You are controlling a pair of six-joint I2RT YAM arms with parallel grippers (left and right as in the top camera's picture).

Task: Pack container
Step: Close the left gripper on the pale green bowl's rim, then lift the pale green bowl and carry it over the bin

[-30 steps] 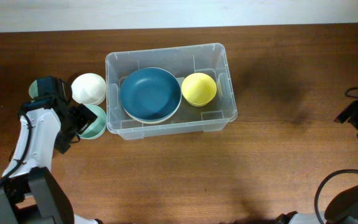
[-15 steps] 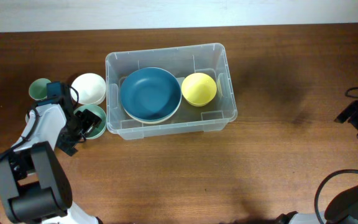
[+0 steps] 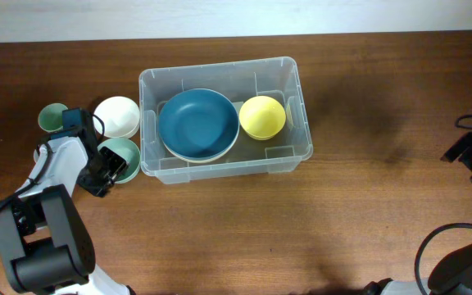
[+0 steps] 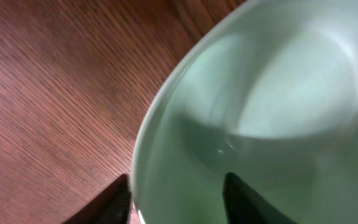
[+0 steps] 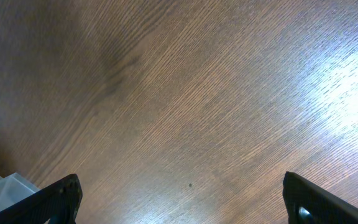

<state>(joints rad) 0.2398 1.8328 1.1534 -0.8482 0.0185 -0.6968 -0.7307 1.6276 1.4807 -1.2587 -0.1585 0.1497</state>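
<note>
The container [image 3: 295, 141] is sitting on the tabletop [image 3: 220, 238], just right of the left pincer [image 3: 111, 170] and far to the left of the right pincer [image 5: 185, 202].

Starting from the left, a green cup [image 3: 52, 117] is showing beyond and left of the left pincer. A second ago the arm was covering it, and the arm has been swinging clear. A white bowl [image 3: 117, 115] is standing just beyond the pincer, right beside the container's wall. The left pincer has been settling onto the mint bowl [image 3: 129, 152] and narrowing. A second ago it was spread wide. Now, in the wrist view, one finger is sitting outside the rim and the other inside. Whether it is already biting the rim I cannot tell. I am reading this as a grasp getting under way, so the mint bowl is probably going in next.

Right of that pincer, the container is holding a blue bowl [image 3: 197, 123], filling its left and middle, and a yellow bowl [image 3: 262, 116] beside it. Both are lying empty. Free floor is looking scarce, so nesting the mint bowl in the blue one is seeming likeliest.

Farther right, the right pincer is hanging wide open over bare tabletop, holding nothing.
</note>
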